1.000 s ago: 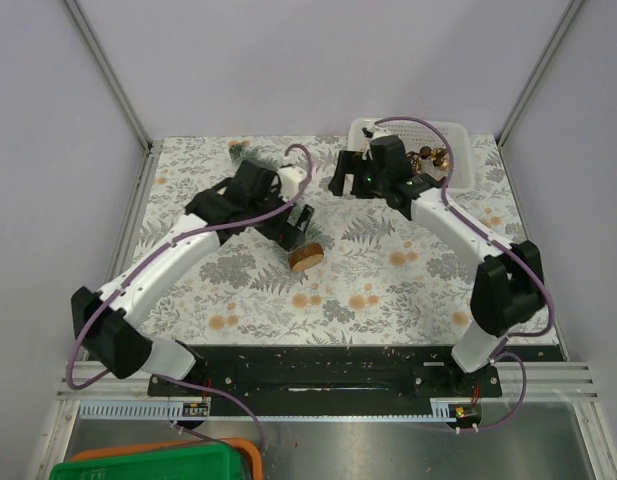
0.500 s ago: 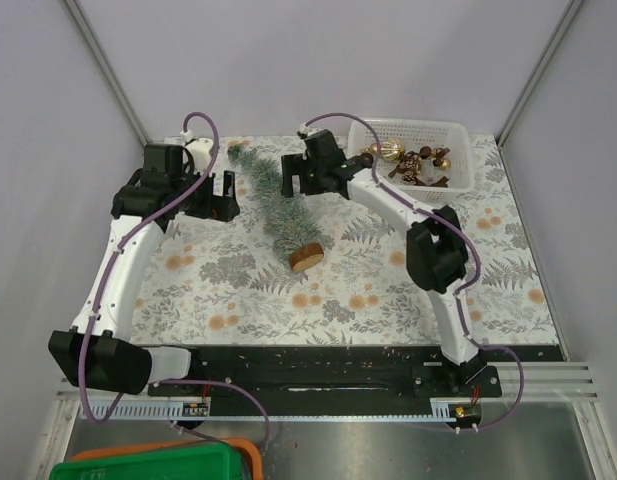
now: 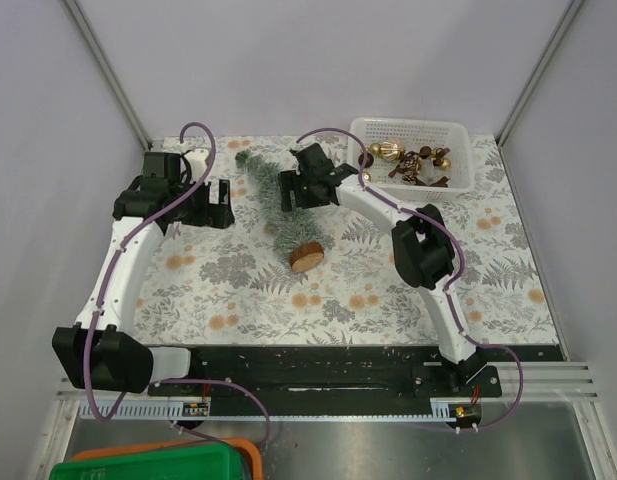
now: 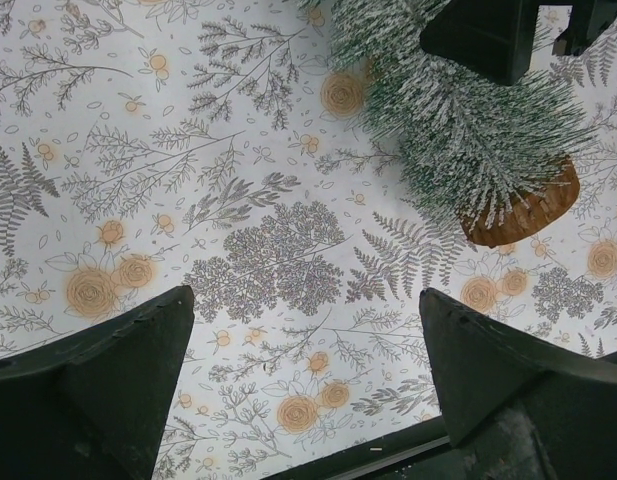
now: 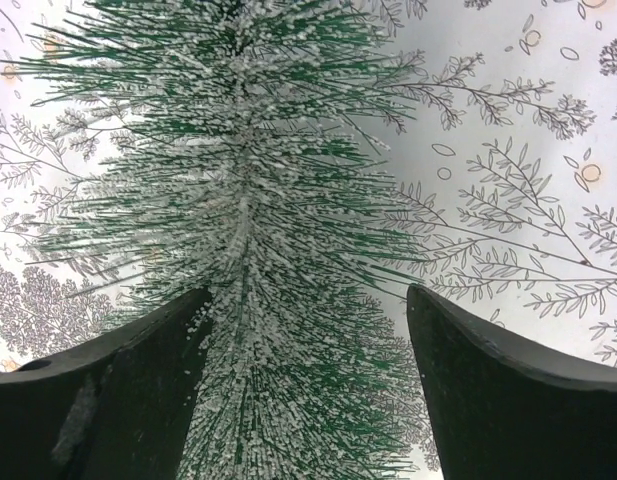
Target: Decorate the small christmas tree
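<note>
- Bright, even and diffuse from overhead in the top view; matte and evenly lit across the patterned table [image 3: 238, 300].
- Soft, faint shadows only: a pale grey one beside the small christmas tree [image 5: 258, 200], toward 2 o'clock in the right wrist view.
- Crisp on frosted bristles and printed leaves in both wrist views, with clean edges.
- Near-black and short of detail on the left gripper [image 4: 303, 292] at 5 and 7 o'clock; same on the right gripper [image 5: 308, 290], slightly soft along the bottom edge.
</note>
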Tool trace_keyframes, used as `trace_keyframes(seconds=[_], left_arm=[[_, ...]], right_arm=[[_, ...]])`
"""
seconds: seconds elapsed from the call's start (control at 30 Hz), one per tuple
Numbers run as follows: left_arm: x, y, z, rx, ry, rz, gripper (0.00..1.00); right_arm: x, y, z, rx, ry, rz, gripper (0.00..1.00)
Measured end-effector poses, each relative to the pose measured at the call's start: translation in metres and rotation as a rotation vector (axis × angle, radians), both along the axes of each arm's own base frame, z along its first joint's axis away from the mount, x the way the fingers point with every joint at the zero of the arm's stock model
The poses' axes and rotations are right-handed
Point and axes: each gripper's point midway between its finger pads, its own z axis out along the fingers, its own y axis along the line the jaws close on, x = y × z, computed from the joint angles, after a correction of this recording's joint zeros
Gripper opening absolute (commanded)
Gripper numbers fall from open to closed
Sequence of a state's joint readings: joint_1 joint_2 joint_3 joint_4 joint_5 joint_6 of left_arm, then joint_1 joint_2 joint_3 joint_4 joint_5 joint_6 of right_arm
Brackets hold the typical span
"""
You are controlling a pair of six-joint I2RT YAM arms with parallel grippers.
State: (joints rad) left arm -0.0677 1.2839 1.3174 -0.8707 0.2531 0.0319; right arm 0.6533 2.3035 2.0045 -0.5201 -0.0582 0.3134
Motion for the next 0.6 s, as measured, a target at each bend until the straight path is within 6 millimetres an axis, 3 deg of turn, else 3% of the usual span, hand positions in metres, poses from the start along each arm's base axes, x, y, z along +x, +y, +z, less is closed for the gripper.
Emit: trace_keyframes(seconds=[0.07,0.2,0.3,0.5,0.6], left_arm=[[-0.001,0.001,-0.004,0.003,0.009,0.002,0.99],[-0.004,0.002,-0.011,0.012,0.029,0.007,0.99],[-0.003,0.004,-0.013,0.022,0.034,0.014,0.99],[0.001,0.009,-0.022,0.044,0.056,0.03,0.99],[0.001,0.01,-0.026,0.049,0.07,0.033,0.99]], right_arm=[[0.0,0.003,0.001,0.011,-0.002,0.011,0.7],[0.002,0.009,0.008,0.046,-0.021,0.028,0.29],[0.001,0.013,0.015,0.076,-0.035,0.034,0.08],[-0.01,0.008,0.027,0.113,-0.06,0.039,0.0],[-0.018,-0.001,0.047,0.137,-0.107,0.034,0.0]])
